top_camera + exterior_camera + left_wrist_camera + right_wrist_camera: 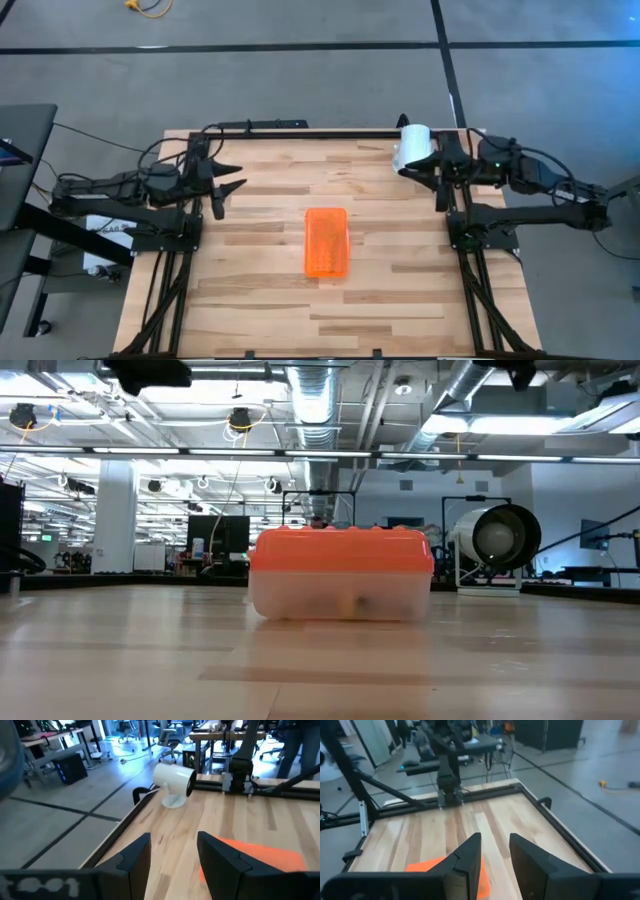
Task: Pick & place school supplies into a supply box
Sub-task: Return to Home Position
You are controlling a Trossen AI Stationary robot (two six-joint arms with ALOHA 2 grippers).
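Left tool (173,837) hangs above the left part of the table (260,290), toward the far edge and well apart from the supply box (326,242). Its two dark fingers are spread, with nothing between them. Right tool (495,836) hangs above the right part of the table, also toward the far edge and near the white cylinder (413,146). Its fingers are parted too, by a narrower gap, and grip nothing. The supply box lies flat near the middle of the table, between the two arms, with its long side running from the far edge toward the near edge. Its orange lid sits down on the clear lower half. In the low view a yellowish shape (360,602) shows dimly through the cloudy wall; what it is cannot be told. The white cylinder rests sideways on a small stand at the table's far edge
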